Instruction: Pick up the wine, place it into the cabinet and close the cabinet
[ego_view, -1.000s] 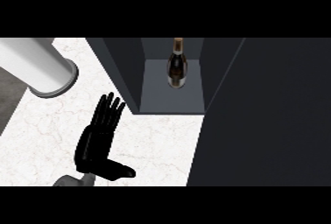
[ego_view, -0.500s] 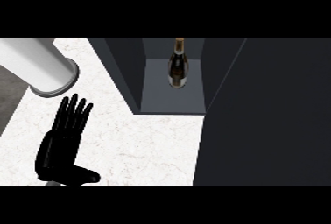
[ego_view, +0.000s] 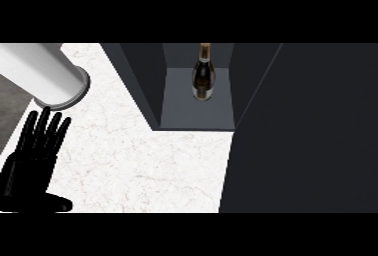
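A dark wine bottle stands upright inside the open dark cabinet, on its grey floor near the back. A large dark panel, which looks like the cabinet's door, fills the right side of the view. My left hand is at the lower left over the white marble counter, open with fingers straight and pointing up, holding nothing and well apart from the cabinet. My right hand does not show.
A white cylinder stands at the upper left on the counter. The counter's left edge runs beside it, with a grey floor beyond.
My left hand has moved left and down toward the view's lower left corner, away from the cabinet. The bottle has stayed in place.
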